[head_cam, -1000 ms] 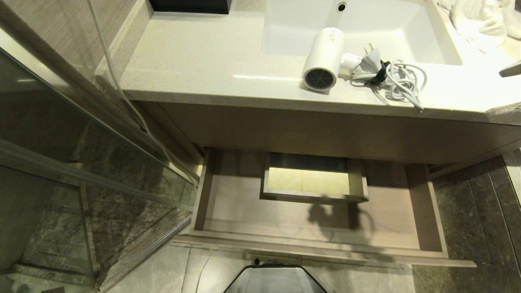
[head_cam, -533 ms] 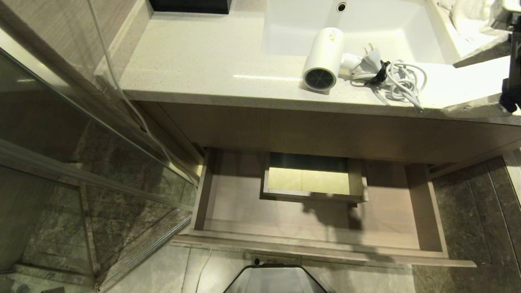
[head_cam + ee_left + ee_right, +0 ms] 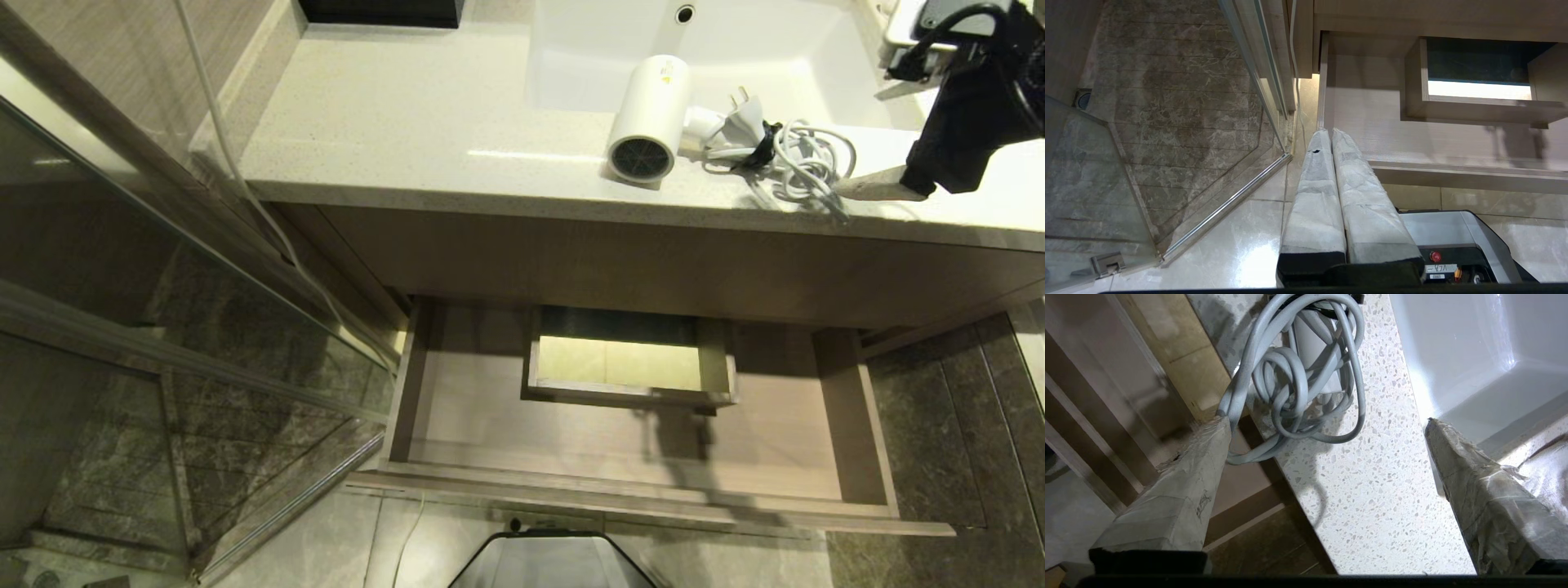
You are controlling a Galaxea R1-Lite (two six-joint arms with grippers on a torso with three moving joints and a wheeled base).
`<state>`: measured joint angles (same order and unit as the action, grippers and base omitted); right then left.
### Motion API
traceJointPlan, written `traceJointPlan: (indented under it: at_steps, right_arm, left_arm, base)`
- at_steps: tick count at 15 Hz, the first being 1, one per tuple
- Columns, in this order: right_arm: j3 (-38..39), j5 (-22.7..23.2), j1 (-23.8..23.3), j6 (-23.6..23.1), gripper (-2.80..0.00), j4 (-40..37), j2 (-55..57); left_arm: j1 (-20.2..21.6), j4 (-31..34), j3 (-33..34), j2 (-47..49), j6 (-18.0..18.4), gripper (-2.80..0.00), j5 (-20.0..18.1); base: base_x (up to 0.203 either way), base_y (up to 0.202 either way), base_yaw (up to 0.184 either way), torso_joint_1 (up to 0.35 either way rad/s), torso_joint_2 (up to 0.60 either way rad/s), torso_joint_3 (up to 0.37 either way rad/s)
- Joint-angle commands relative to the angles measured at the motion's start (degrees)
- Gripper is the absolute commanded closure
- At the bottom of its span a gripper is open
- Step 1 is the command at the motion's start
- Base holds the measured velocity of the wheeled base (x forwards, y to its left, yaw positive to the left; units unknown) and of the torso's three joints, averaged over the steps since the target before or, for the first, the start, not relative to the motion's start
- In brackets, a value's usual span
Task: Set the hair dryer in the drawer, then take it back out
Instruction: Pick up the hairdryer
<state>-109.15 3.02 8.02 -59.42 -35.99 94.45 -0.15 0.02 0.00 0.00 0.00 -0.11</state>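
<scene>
Spanning the upper part of the head view, the pale speckled bench carries a white sink set into it. Below its front edge the drawer stands pulled open, a wide shallow wood-grain tray with a boxed cutout at its rear centre and nothing lying in it. A glass panel and dark stone floor flank it on either side.

The dryer lies on its side on the bench, reaching back over the sink's front rim. Its long axis runs from the sink toward the bench's front edge, tilted slightly to the robot's left; the dark grille faces the front edge and the nozzle end points back at the sink. Its cord, bundled in loose coils with a black tie, lies on the bench to the robot's right of the barrel, one loop hanging over the front edge.

The right gripper hovers over the bench to the robot's right of the cord, fingers spread wide and holding nothing, one finger close by the overhanging loop. The left gripper hangs low by the drawer's left front corner, fingers pressed together, empty.
</scene>
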Motion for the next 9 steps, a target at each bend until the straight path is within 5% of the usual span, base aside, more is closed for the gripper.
traceJointPlan:
  at_steps: [1,5,9]
  right_arm:
    - [0.0,0.1,1.8,0.1,-2.8,0.2,1.0]
    - [0.0,3.5,4.6,8.4,-2.8,-1.0,2.0]
    - [0.0,5.2,4.7,8.8,-2.8,-0.7,3.9]
  left_arm:
    - [0.0,0.0,0.0,0.0,0.0,0.0,0.0]
    - [0.1,0.0,0.1,0.0,0.0,0.0,0.0]
    - [0.0,0.0,0.1,0.0,0.0,0.0,0.0]
  base:
    - [0.0,0.0,0.0,0.0,0.0,0.0]
    - [0.0,0.0,0.0,0.0,0.0,0.0]
    - [0.0,0.0,0.0,0.0,0.0,0.0]
